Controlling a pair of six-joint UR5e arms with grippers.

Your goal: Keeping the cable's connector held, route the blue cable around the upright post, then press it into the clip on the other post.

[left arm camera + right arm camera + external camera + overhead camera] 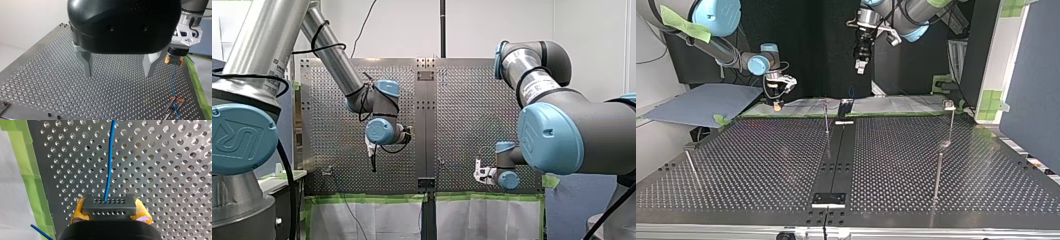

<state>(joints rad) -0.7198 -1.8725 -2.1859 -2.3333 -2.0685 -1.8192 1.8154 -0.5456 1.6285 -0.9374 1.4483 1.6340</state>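
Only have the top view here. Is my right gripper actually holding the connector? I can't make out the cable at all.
Observer: Yes. The right wrist view shows the black connector clamped in the right gripper, between its yellow pads.
Operator: Where does the cable go from there?
Observer: The blue cable leaves the connector and, in the left wrist view, runs over the plate to a small orange-tipped fixture.
Operator: Left gripper?
Observer: The left gripper is open and empty, its metal fingers apart above the perforated table.
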